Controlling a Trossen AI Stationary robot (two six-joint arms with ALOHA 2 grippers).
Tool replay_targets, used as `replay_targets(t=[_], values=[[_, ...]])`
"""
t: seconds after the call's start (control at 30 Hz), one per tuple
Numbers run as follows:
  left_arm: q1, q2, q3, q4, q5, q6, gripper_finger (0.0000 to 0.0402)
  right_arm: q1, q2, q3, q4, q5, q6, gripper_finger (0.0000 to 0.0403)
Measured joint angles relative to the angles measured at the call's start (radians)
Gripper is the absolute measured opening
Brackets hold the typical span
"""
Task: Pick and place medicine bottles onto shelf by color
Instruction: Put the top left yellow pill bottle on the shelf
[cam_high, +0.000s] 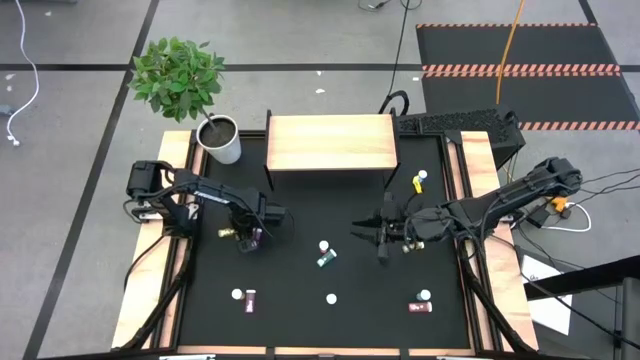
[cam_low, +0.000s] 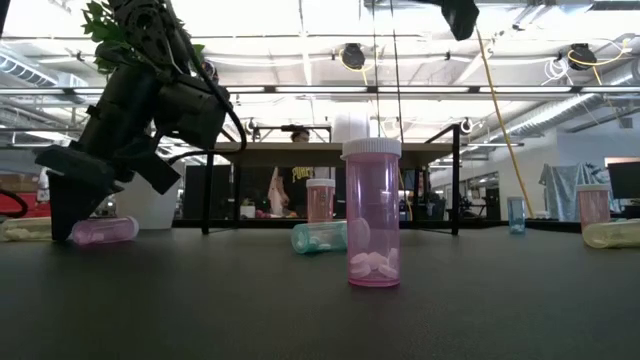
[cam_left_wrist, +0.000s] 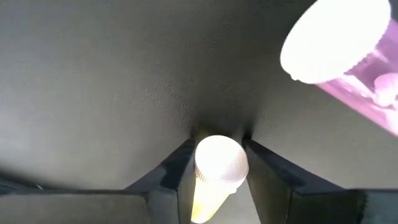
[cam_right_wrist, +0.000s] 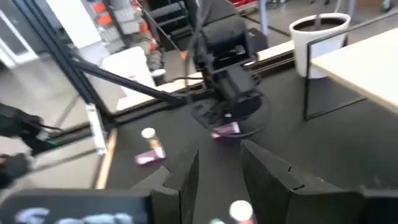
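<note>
Thirteen medicine bottles are showing on the black mat: six pink, four yellow and, as far as can be told, three teal. The left gripper (cam_left_wrist: 219, 142) is clenching its jaws on one lying yellow bottle (cam_left_wrist: 214, 174), with a lying pink bottle (cam_left_wrist: 348, 56) just beside the jaws and the shelf (cam_high: 330, 142) and a white plant pot (cam_high: 222, 140) standing well beyond them. The right gripper (cam_right_wrist: 221, 155) is hovering with its jaws released and nothing between them, a white-capped bottle (cam_right_wrist: 239, 211) sitting just under them and the left arm (cam_right_wrist: 227, 68) standing in the way ahead.
</note>
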Motion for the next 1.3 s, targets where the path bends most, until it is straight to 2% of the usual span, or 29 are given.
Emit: replay_targets(t=[0.3,0.43,0.53,0.73,0.87,1.03,1.2,1.3], values=[[0.01,-0.074,0.002,0.018,0.024,-0.048,0.0122,-0.007,-0.097,0.0,-0.041,-0.008,0.052,0.0114],[0.01,-0.181,0.002,0.007,0.03,-0.085,0.0123,-0.013,-0.107,0.0,-0.053,0.041,0.075,0.0114],[0.01,-0.29,0.001,0.004,0.03,-0.128,0.0123,-0.038,-0.096,0.0,-0.051,0.04,0.093,0.0114],[0.01,-0.534,0.001,0.062,0.027,-0.224,0.0124,-0.103,-0.021,0.0,0.032,-0.127,0.132,0.0115],[0.009,-0.672,0.001,0.256,0.021,-0.245,0.0124,-0.12,0.057,0.0,0.2,-0.175,0.123,0.0125],[0.009,-0.78,0.001,0.604,-0.018,-0.215,0.0124,-0.137,0.133,0.0,0.354,-0.172,0.161,0.0168],[0.01,-0.812,0.001,0.921,-0.16,-0.124,0.0124,-0.143,0.175,0.0,0.614,-0.172,0.192,0.0215],[0.01,-0.793,0.001,1.077,-0.164,-0.072,0.0124,-0.156,0.178,0.001,0.621,-0.161,0.168,0.0233]])
